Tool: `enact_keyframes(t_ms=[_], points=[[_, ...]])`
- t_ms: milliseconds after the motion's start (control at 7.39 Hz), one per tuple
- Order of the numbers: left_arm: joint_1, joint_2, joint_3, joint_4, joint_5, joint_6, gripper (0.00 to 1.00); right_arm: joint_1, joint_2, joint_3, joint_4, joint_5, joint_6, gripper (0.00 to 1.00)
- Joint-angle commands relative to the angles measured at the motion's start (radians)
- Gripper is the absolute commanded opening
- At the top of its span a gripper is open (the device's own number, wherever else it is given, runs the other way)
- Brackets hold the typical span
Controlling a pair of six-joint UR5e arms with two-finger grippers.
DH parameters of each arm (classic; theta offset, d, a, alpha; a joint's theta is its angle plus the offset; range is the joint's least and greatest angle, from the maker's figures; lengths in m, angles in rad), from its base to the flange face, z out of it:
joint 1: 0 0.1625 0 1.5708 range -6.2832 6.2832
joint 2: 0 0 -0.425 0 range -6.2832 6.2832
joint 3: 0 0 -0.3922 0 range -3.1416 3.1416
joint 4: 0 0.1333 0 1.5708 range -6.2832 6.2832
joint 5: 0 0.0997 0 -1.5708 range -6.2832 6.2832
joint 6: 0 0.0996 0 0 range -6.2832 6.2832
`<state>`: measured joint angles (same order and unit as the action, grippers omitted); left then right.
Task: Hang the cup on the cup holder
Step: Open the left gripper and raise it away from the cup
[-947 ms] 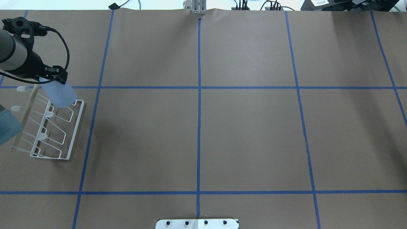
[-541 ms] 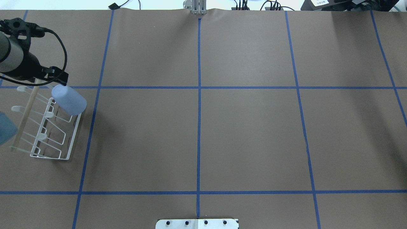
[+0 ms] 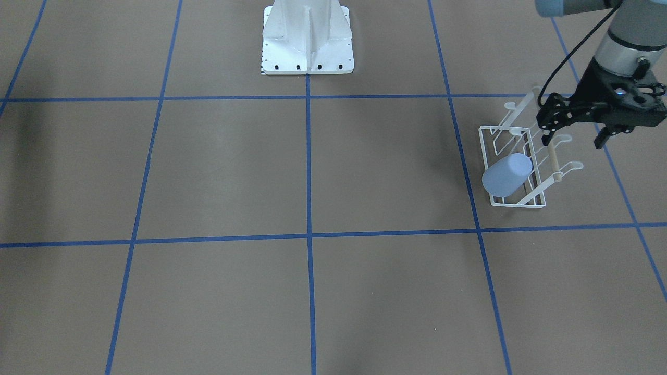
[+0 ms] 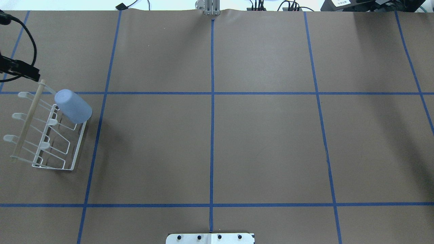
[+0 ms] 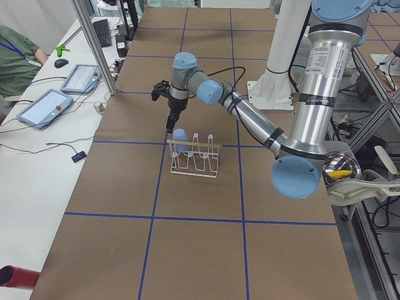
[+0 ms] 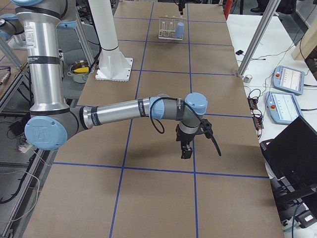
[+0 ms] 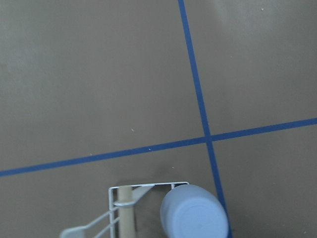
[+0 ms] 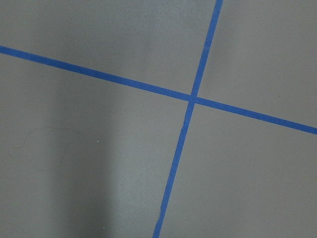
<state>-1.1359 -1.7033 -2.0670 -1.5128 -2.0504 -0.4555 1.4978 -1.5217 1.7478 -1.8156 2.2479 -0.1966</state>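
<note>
The pale blue cup sits upside down and tilted on a peg at the far end of the white wire cup holder. It also shows in the overhead view and the left wrist view. The cup holder stands at the table's left with its wooden rod on top. My left gripper is open and empty, above and behind the rack, apart from the cup. My right gripper hangs low over bare table far from the rack; it is open.
The white robot base plate is at the near middle edge. Blue tape lines divide the brown table. A metal post and an operators' desk with tablets stand beyond the far edge.
My left gripper held the cup over the rack, let it go on the peg, and has drawn back towards the overhead view's left edge. The cup stays on the rack.
</note>
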Motion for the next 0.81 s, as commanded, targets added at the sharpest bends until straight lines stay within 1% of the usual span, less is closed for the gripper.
enact_keyframes(t_ms=[0, 135, 271, 406, 541, 676], points=[[-0.204, 0.083, 0.088, 0.0, -0.141, 0.255, 0.99, 0.036, -0.002, 0.001, -0.001, 0.001, 0.003, 1.0], [-0.313, 0.117, 0.185, -0.021, -0.198, 0.403, 0.99, 0.051, -0.005, -0.001, -0.002, 0.002, 0.003, 1.0], [-0.367, 0.116, 0.285, -0.023, -0.206, 0.447, 0.99, 0.065, -0.009, -0.002, -0.004, 0.001, 0.003, 1.0], [-0.393, 0.11, 0.339, -0.027, -0.208, 0.458, 0.99, 0.07, -0.017, -0.004, -0.005, -0.001, 0.003, 1.0], [-0.421, 0.125, 0.344, -0.044, -0.206, 0.474, 0.99, 0.07, -0.026, -0.016, -0.005, -0.001, 0.003, 1.0], [-0.429, 0.143, 0.388, -0.055, -0.202, 0.475, 0.99, 0.07, -0.038, -0.031, -0.002, -0.001, 0.003, 1.0]])
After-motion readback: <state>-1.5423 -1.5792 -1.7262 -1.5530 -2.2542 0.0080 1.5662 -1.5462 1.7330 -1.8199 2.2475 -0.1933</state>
